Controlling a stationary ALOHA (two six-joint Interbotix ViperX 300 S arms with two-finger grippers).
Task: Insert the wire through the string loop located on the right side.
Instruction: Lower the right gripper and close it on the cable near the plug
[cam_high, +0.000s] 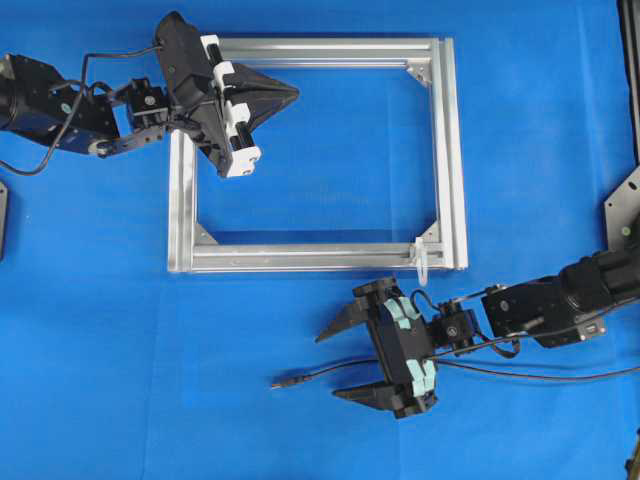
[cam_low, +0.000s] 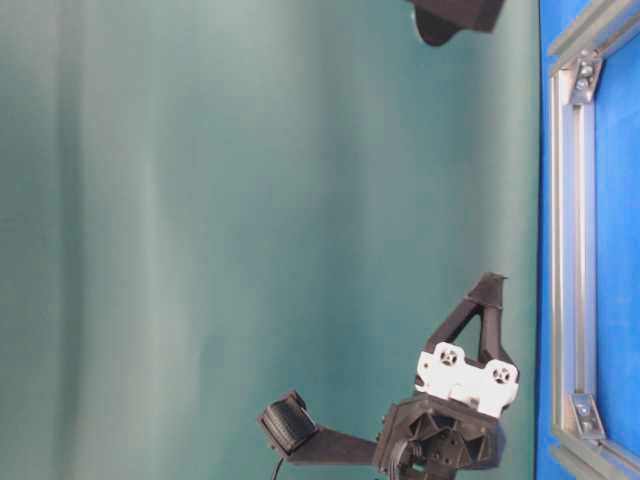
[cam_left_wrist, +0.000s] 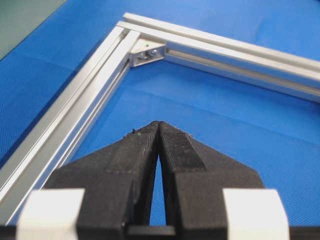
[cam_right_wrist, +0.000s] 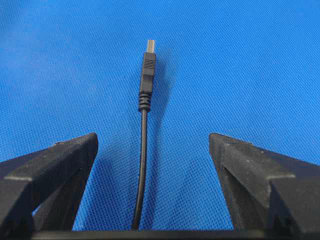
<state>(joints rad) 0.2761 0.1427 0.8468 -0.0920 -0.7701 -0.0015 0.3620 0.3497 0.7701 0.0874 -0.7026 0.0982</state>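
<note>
Black fingertips (cam_right_wrist: 65, 160) of my right gripper (cam_right_wrist: 152, 155) frame the wrist view, jaws spread wide and holding nothing. Between them the wire (cam_right_wrist: 143, 150) lies on the blue cloth (cam_right_wrist: 240, 60), its plug tip pointing away from the camera. From overhead, that gripper (cam_high: 345, 360) straddles the wire (cam_high: 330, 374) just below the silver frame (cam_high: 455, 150). I see the string loop (cam_high: 422, 262) hanging at the frame's lower right corner. My left gripper (cam_high: 290, 95) hovers over the frame's upper left, jaws pressed together on nothing.

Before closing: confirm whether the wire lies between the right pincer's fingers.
Yes, the wire runs between the open right pincer fingers, untouched.
</note>
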